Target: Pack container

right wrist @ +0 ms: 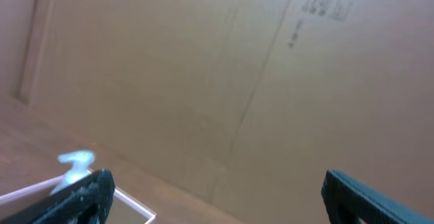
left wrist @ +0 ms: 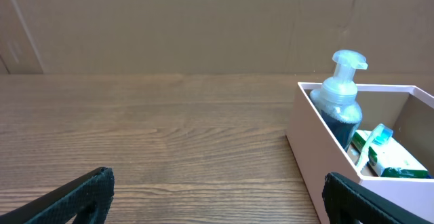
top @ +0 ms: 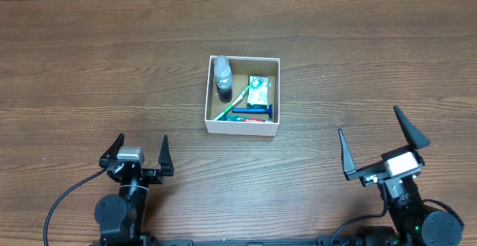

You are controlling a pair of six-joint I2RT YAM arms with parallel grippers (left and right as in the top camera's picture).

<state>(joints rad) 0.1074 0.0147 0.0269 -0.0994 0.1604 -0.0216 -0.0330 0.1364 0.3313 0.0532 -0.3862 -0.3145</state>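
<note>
The left pincer sits low at the near edge of the counter. Its fingers are spread wide and hold nothing. In its wrist view the two dark fingertips frame bare wood, with the container off to the right.

The container rests on the counter about midway between the arms and further out, well apart from both. A pump bottle stands upright in its far-left corner. A green toothbrush lies slantwise from near-left up toward the middle. A green-and-white carton lies at the far right, and a blue razor runs along the near wall. Below the razor there seems to be something with red print, too small to name.

No loose items show on the counter, and neither pincer carries anything. So I judge the packing done or very nearly done; if anything is left, these views do not show it.

The container is square, so it has no real long axis. Its open top faces straight up and it sits flat. Its walls run nearly parallel to the counter's edges, with perhaps a slight twist. Of the contents, the razor's length runs left to right and the toothbrush's runs diagonally.

The right pincer is also spread and empty, near the counter's near edge. Its camera tilts upward at a cardboard wall. Only a corner of the container and the bottle's pump show at the lower left.
</note>
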